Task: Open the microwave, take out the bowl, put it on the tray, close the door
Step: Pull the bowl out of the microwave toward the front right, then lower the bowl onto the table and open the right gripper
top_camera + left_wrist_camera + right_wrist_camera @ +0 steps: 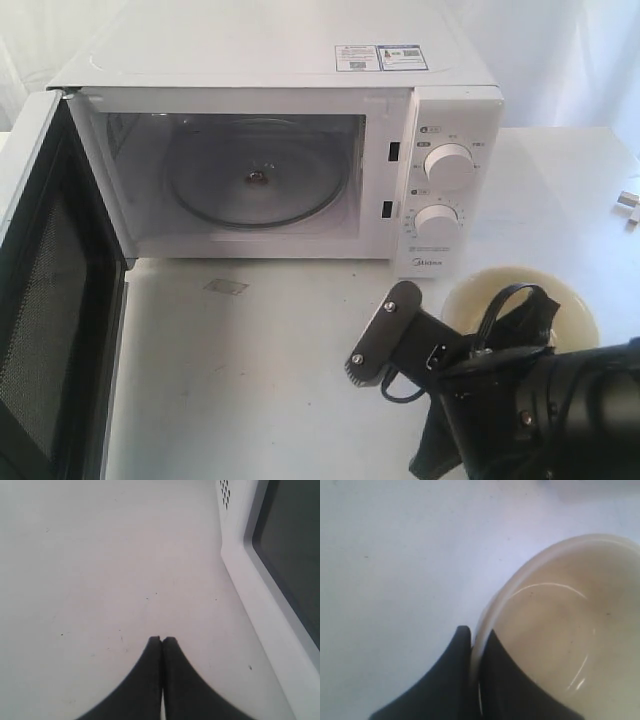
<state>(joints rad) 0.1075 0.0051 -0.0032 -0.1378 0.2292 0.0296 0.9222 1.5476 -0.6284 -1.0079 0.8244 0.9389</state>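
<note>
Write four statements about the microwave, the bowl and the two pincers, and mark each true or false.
1. The microwave has its door swung open. True.
2. The bowl sits on the glass turntable. False: the turntable is bare, and the bowl is outside, in front of the microwave.
3. The right pincer is closed on the bowl's rim. True.
4. The left pincer is wide open. False: its jaws are pressed together, with nothing between them.
</note>
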